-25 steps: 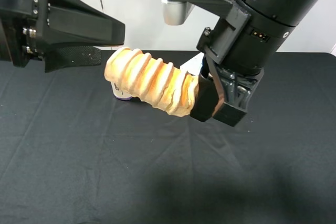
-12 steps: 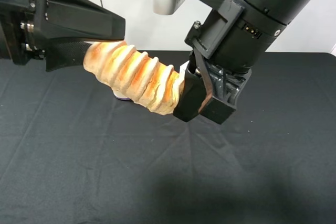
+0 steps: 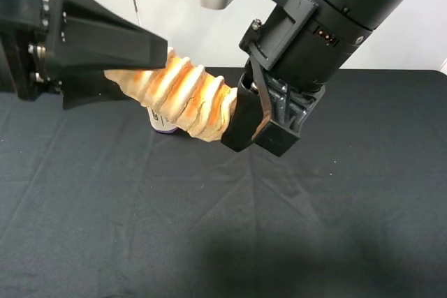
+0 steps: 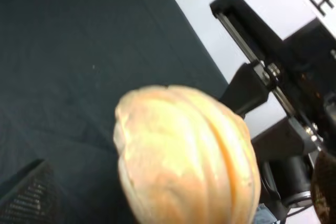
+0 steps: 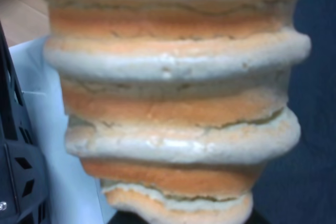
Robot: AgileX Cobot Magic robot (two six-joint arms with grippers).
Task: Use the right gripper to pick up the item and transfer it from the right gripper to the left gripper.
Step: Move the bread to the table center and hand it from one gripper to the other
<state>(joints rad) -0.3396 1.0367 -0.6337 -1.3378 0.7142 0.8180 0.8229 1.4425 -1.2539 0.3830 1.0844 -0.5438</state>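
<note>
The item, a tan-orange ridged loaf, hangs in the air above the table. My right gripper is shut on its right end, with black fingers on either side. The loaf's left end lies between the spread fingers of my left gripper, which is open; the upper finger overlaps its top. In the left wrist view the loaf's rounded end fills the middle, apart from a textured finger pad. The right wrist view shows the loaf's ridges close up.
A black cloth covers the table. The purple-capped beige roll stands on it right under the loaf. A pale white-blue surface, perhaps the carton, shows behind the loaf in the right wrist view. A white wall is behind.
My right gripper has carried the loaf left and slightly up, pushing its left end from just outside the left fingers to between them. The left gripper has stayed in place and open.
</note>
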